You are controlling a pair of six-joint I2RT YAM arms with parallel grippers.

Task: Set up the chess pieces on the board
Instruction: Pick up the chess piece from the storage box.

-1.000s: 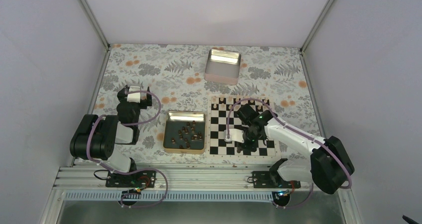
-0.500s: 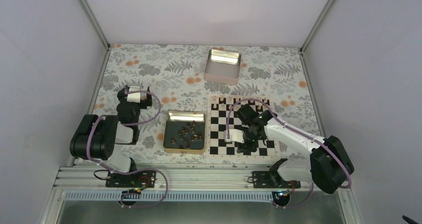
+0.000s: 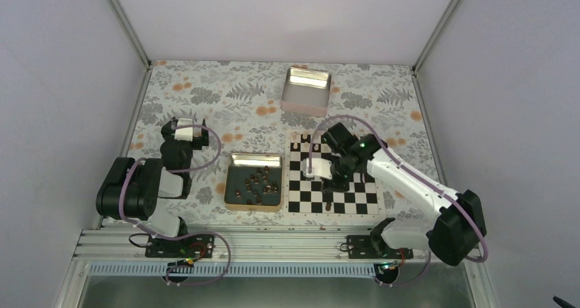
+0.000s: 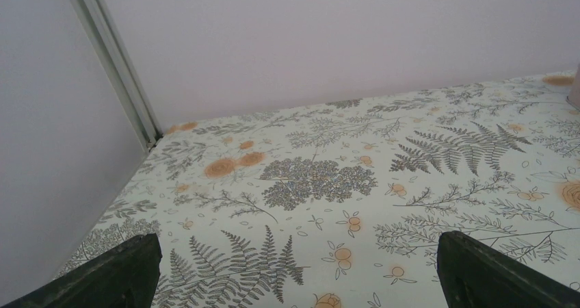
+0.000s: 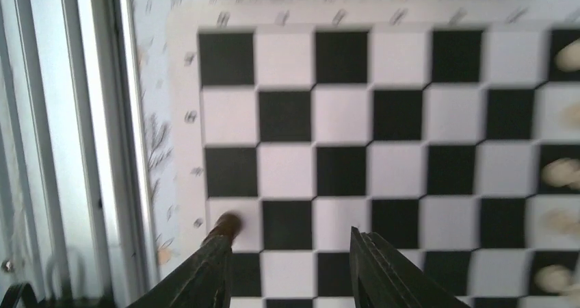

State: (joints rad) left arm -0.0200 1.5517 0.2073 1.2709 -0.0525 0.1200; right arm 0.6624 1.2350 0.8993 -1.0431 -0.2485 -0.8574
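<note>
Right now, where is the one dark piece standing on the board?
In the top view, the dark piece stands in the board's nearest row, about midway along, right of the tray.

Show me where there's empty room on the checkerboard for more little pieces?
The board has bare middle rows, between the pale pieces along the far edge and one dark piece on the near row. That near row is mostly bare too. It's crowded in the gold tray, full of dark pieces.

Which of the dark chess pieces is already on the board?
The single dark piece standing in the board's row nearest the robot; the others lie in the gold-rimmed tray.
</note>
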